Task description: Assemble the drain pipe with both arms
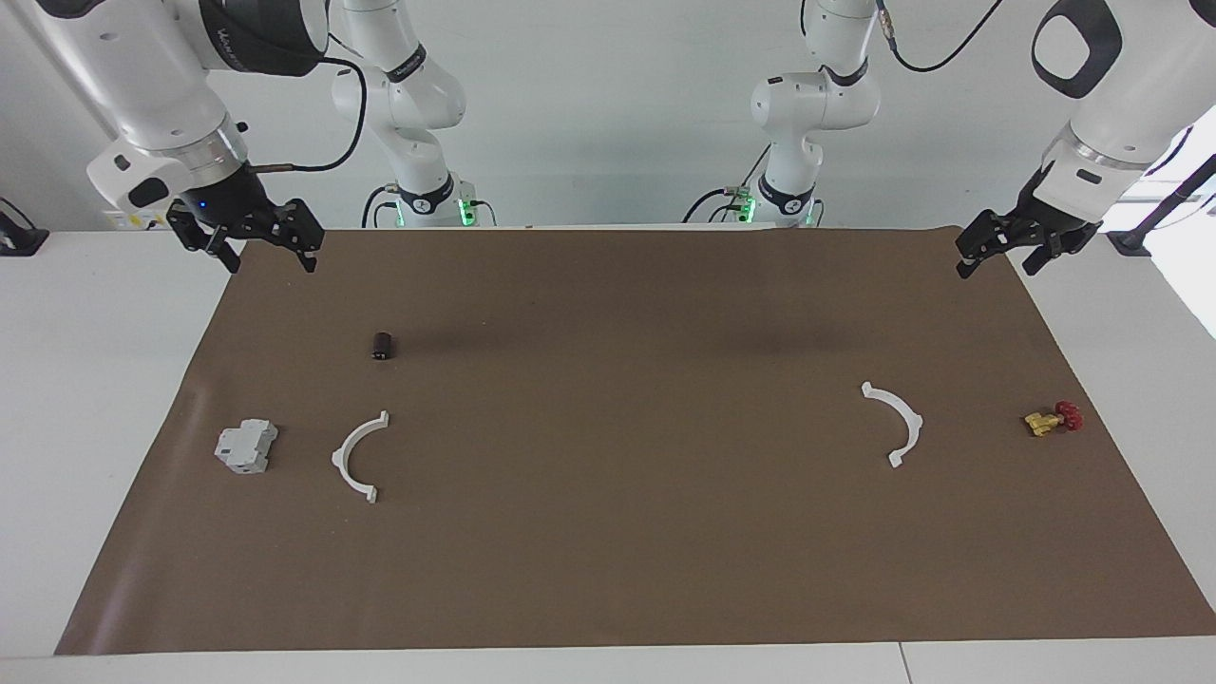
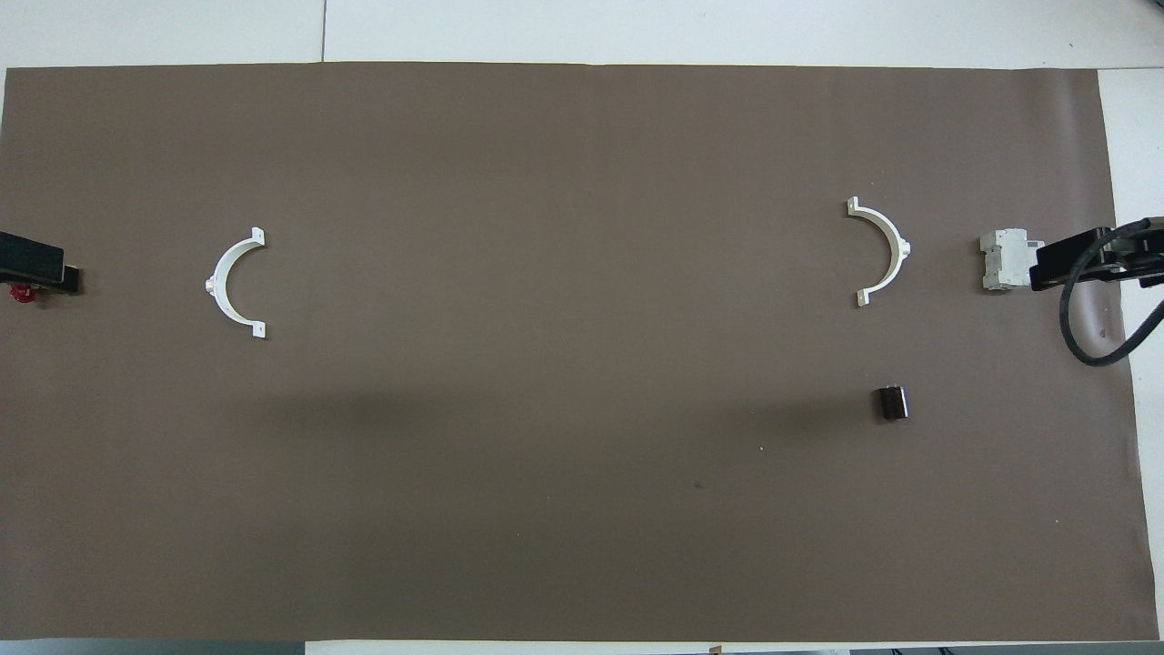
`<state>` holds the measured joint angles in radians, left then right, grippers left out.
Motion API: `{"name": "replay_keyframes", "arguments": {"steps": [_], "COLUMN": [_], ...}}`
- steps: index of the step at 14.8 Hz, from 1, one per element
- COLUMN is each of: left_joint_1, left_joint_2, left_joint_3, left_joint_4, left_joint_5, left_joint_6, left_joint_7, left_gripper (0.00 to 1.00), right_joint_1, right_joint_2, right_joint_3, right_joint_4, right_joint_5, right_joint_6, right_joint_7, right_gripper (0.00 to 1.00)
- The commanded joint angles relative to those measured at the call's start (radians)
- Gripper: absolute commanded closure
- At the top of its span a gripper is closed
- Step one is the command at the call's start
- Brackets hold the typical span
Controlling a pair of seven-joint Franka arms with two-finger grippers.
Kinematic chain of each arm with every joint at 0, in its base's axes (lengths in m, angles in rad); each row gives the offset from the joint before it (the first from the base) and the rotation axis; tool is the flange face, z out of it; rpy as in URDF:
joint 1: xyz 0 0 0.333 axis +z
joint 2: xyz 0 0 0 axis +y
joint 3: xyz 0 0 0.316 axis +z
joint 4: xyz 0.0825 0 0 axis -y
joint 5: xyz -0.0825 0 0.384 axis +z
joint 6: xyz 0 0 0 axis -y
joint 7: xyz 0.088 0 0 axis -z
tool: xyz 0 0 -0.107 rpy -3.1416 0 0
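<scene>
Drain pipe: two separate half-rings – one arc (image 1: 359,456) beside the grey block (image 1: 246,446), other arc (image 1: 896,421) near the yellow valve (image 1: 1053,419).
Dark cylinder (image 1: 383,345): lies nearer the robots than the first arc.
Right gripper (image 1: 267,247): raised at mat's edge, fingers apart, empty.
Left gripper (image 1: 997,255): raised at the mat's edge – fingers spread, empty.

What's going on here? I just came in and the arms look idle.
Nothing is being handled yet. The two white half-rings lie far apart on the brown mat: one beside the grey block toward the right arm's end, the other near the yellow valve toward the left arm's end. A small dark cylinder lies nearer the robots. The right gripper and left gripper hang open over the mat's short ends, holding nothing.
</scene>
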<state>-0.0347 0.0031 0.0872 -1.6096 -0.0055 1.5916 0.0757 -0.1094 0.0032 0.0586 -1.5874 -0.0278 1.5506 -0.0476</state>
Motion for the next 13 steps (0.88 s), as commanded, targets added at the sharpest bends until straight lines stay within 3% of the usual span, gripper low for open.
{"name": "replay_keyframes", "arguments": {"steps": [1, 8, 11, 13], "left_joint_1": [-0.007, -0.007, -0.007, -0.007], "left_joint_2": [-0.008, -0.012, -0.015, -0.017], "left_joint_3": [-0.001, -0.001, 0.000, 0.000], "left_joint_4": [0.005, -0.001, -0.007, -0.012], "left_joint_5": [0.010, 0.010, 0.010, 0.010], "left_joint_6": [-0.019, -0.022, -0.019, -0.019], "left_joint_7": [-0.025, -0.019, -0.016, -0.016], "left_gripper": [0.00, 0.00, 0.00, 0.00], "right_joint_1": [-0.010, -0.013, -0.007, -0.016], "right_joint_2": [-0.025, -0.042, -0.034, 0.068], "right_joint_3": [0.006, 0.007, 0.007, 0.009], "right_joint_4": [-0.031, -0.069, -0.134, -0.129], "right_joint_5": [0.012, 0.012, 0.012, 0.017], "right_joint_6": [0.017, 0.022, 0.198, 0.259], "right_joint_7": [-0.031, -0.050, -0.100, -0.104], "right_gripper": [0.00, 0.00, 0.00, 0.00]}}
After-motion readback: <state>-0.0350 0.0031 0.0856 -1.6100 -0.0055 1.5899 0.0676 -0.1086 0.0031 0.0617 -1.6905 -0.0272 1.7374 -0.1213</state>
